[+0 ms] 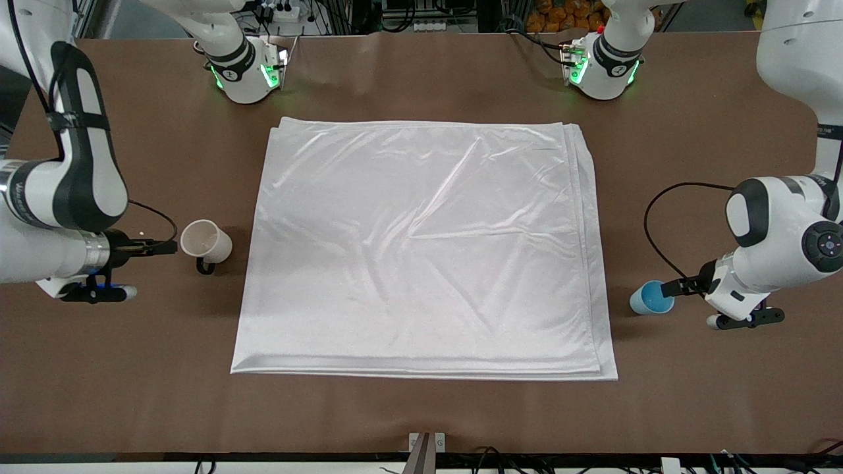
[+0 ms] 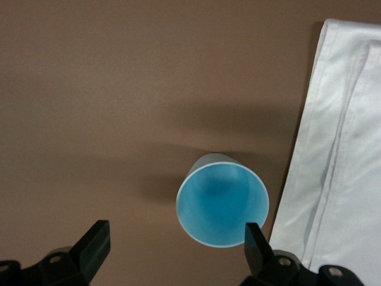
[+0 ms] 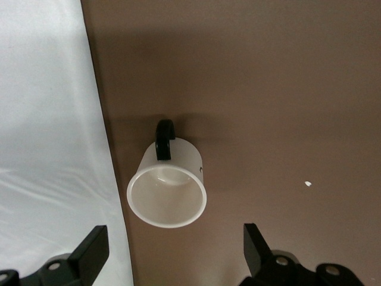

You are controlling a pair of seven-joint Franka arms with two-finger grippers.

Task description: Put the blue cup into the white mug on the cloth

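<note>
Brown tabletop [image 1: 421, 415], both claws spread and empty: left claw [image 2: 172, 241] should straddle the blue cup [image 1: 651, 297] at lower right, right claw [image 3: 172, 241] the white mug [image 1: 205, 241] at mid-left, squeezing gently before moving to the cloth [image 1: 421, 250].

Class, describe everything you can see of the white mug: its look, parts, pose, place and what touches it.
The white mug is off-white and round, with a paler inside and a small black loop handle. It looks smooth, like ceramic or plastic. It stands upright and empty on the bare brown table, beside the cloth's edge toward the right arm's end. Only the table touches it; the right hand, open, is close by it.
</note>
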